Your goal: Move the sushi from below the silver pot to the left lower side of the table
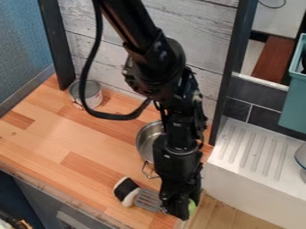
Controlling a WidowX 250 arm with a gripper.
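Black-and-white sushi (126,191) lies left of the pincer (180,212), slotted spatula (147,200) between; can't tell whether the pincer's spread.

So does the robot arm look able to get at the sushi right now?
Probably yes: the sushi lies uncovered near the lower end of the arm, though the slotted spatula close beside it might crowd that side.

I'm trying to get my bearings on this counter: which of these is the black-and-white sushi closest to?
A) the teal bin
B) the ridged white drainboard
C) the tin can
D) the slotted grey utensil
D: the sushi lies right at the end of the slotted grey utensil, near the counter's front edge.
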